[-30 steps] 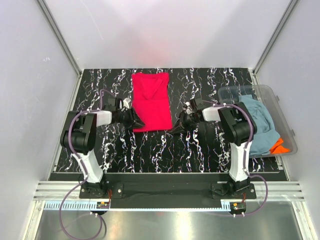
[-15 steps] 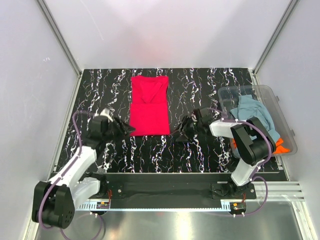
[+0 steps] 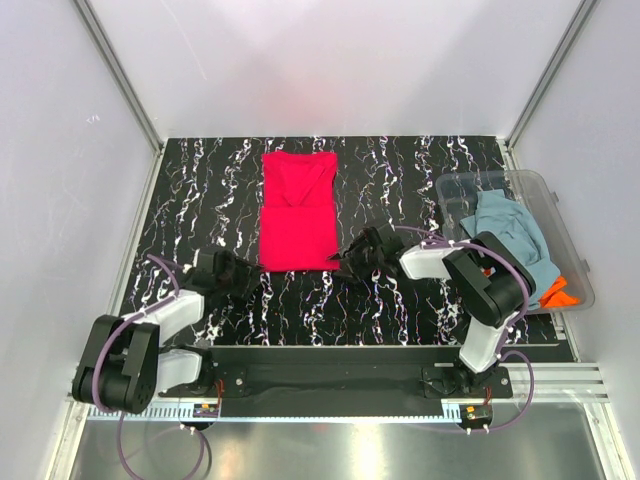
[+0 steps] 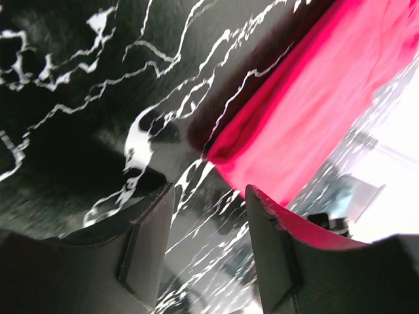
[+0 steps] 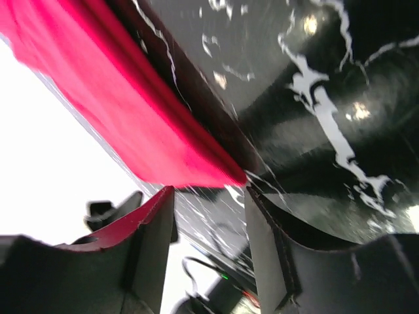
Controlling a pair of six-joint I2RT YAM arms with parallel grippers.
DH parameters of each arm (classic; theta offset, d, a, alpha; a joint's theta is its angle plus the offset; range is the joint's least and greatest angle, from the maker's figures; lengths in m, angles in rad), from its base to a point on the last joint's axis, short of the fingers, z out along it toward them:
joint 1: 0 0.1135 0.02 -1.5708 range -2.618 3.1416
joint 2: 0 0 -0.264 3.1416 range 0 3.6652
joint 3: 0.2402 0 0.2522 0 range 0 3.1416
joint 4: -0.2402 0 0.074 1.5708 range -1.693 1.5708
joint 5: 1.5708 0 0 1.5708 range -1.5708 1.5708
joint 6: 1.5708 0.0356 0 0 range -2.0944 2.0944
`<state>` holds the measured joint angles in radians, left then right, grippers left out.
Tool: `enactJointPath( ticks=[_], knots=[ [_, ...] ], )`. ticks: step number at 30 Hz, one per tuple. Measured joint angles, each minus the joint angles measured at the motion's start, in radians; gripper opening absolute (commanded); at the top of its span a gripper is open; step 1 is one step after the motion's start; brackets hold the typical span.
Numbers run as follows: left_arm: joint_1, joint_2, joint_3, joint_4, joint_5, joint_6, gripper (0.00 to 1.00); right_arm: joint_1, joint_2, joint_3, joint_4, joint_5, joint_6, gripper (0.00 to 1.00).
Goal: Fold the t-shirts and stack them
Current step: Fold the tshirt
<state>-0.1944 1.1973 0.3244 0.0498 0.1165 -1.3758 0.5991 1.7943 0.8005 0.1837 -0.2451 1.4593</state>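
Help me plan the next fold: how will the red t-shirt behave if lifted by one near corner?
Probably floppy: the red t-shirt lies flat in soft folded layers, so a lifted corner would likely sag and open the fold. Likely light, being thin cloth. It may slide when pushed, since the marbled table looks glossy.

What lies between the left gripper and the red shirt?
Only bare marbled table; the left wrist view shows the open left gripper just short of the red shirt corner.

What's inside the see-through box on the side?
The clear tub holds a crumpled grey-blue shirt and an orange one peeking out at its edge. Anything underneath them is covered.
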Motion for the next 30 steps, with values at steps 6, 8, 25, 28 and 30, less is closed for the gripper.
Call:
enactJointPath(
  ticks=[6, 8, 25, 28, 30],
  knots=[
    [0.000, 0.064, 0.027, 0.041, -0.023, -0.069, 0.56, 0.009, 0.033, 0.022, 0.021, 0.051, 0.117, 0.50],
    [0.000, 0.084, 0.037, 0.054, -0.025, -0.079, 0.57, 0.014, 0.033, 0.022, 0.021, 0.069, 0.140, 0.49],
    [0.037, 0.214, 0.113, 0.074, 0.019, 0.017, 0.00, 0.017, 0.079, 0.063, 0.005, 0.084, 0.105, 0.00],
    [0.037, 0.130, 0.099, -0.015, 0.020, 0.060, 0.00, 0.017, 0.053, 0.066, -0.054, 0.069, 0.023, 0.00],
    [0.035, 0.039, 0.077, -0.081, 0.024, 0.084, 0.00, 0.019, 0.016, 0.055, -0.110, 0.056, -0.037, 0.00]
  ],
)
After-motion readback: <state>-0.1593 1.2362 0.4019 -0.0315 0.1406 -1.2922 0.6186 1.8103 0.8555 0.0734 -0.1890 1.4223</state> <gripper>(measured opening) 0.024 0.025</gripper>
